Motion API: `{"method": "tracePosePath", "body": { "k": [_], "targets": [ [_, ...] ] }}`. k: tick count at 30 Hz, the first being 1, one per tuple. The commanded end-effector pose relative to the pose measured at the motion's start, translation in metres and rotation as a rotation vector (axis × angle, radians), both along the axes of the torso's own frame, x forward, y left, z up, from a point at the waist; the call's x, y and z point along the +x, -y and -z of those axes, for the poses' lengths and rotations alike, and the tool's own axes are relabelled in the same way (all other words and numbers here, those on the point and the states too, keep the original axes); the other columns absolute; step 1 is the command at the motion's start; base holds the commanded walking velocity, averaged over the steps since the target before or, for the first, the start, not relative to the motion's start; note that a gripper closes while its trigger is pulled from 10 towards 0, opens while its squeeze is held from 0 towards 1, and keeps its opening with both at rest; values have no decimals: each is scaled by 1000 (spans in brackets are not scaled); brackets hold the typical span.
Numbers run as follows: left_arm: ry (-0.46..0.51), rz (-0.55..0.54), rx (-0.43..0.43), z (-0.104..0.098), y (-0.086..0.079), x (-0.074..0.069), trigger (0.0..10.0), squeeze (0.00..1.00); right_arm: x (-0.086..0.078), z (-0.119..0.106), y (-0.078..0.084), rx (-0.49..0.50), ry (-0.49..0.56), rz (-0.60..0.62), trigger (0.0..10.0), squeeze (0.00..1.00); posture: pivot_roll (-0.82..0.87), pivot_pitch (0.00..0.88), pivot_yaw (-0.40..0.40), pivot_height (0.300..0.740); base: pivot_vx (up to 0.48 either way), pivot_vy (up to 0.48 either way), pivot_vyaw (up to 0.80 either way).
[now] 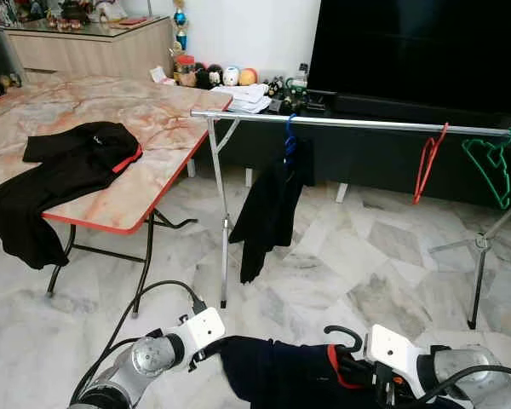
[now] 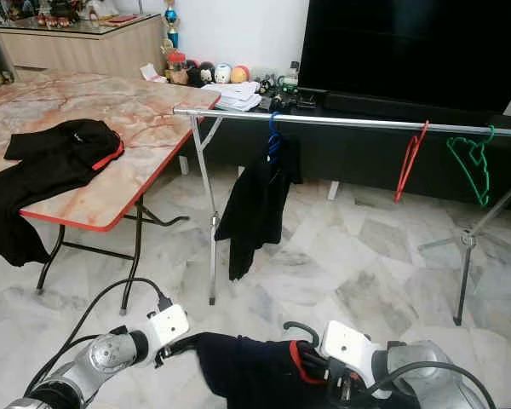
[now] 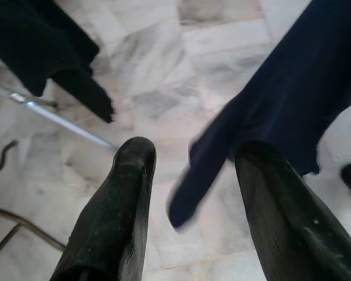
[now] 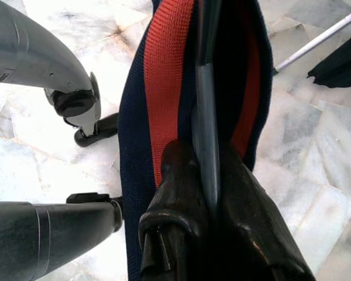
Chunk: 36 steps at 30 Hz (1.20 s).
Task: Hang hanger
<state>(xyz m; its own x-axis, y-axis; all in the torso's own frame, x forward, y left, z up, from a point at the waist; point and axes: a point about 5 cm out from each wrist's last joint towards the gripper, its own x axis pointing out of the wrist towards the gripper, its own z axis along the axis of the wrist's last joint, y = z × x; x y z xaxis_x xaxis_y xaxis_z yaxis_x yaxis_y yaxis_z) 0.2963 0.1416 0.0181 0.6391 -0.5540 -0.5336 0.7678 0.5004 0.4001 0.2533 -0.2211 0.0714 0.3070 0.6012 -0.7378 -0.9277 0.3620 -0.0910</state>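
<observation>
I see my right gripper [image 4: 207, 175] closed tight on the dark hanger [image 4: 206, 88], which carries a navy garment [image 1: 281, 371] with red collar, at the bottom centre of the eye views. My left gripper [image 3: 190, 199] stands wide open, holding nothing, just beside the garment's sleeve. The metal rail [image 1: 349, 123] runs across the upper right, well apart. No writing is readable.
</observation>
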Motion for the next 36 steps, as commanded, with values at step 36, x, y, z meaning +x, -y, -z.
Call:
{"method": "tracePosePath", "body": {
  "k": [36],
  "targets": [
    [-198,117,133,4,-7,-2,10000,0,-10,-15,-13,19,39,-23,10000,0,14,10,-15,740,0,0,0]
  ]
}}
